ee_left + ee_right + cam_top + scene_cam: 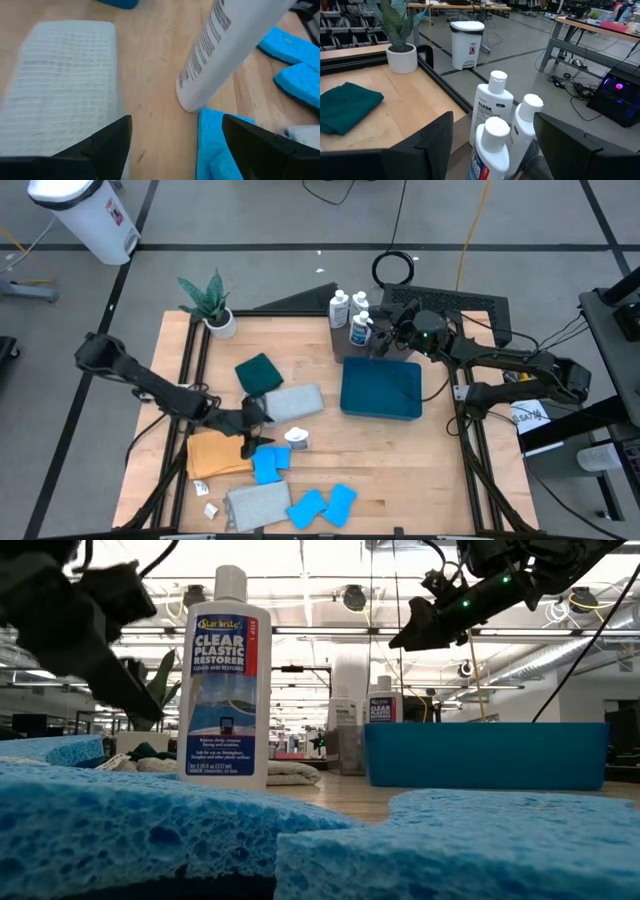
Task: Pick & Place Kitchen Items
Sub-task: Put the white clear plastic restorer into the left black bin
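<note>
Three white bottles (350,315) are standing upright, clustered at the table's far edge. A fourth bottle (297,438) is standing mid-table beside blue sponges (270,463). Dark green (259,372), grey (293,403) and orange (218,454) cloths are lying folded nearby.

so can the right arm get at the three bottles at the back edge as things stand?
Probably yes. The right hand is open and hovers just beside the three bottles, which stand upright and bunched together. Nothing lies between them. The tight bunching may make taking a single one awkward.
</note>
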Tool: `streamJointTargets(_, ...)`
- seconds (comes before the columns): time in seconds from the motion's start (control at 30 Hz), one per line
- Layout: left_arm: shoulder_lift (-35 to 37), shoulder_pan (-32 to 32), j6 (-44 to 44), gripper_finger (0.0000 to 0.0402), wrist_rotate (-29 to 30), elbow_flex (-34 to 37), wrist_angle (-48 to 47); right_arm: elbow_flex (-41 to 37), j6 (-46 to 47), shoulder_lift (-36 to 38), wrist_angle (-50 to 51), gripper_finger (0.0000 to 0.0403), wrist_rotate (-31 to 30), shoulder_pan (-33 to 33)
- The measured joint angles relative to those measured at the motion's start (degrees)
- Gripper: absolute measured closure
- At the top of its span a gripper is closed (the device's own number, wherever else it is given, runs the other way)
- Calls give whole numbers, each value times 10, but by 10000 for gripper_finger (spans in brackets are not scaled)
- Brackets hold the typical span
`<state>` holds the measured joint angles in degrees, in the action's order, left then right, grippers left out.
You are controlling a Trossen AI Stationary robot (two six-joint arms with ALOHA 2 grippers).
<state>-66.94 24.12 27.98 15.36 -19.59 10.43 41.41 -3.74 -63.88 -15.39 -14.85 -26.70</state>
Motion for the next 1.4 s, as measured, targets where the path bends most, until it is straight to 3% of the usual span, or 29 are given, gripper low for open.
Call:
streamJointTargets(0.23,-87,0,-65,89,-3,16,160,0,0,0,-2,156,0,0)
streamJointTargets(0.5,-192,-1,-111,89,-19,-6,249,0,0,0,-1,156,0,0)
streamJointTargets(1.07,-269,-28,-145,91,-2,-57,277,0,1,0,-1,156,0,2)
streamJointTargets(1.2,-268,-29,-175,123,7,-65,286,0,1,0,-2,156,0,2)
streamJointTargets(1.4,-267,-37,-211,229,12,-79,299,0,1,0,-2,156,0,2)
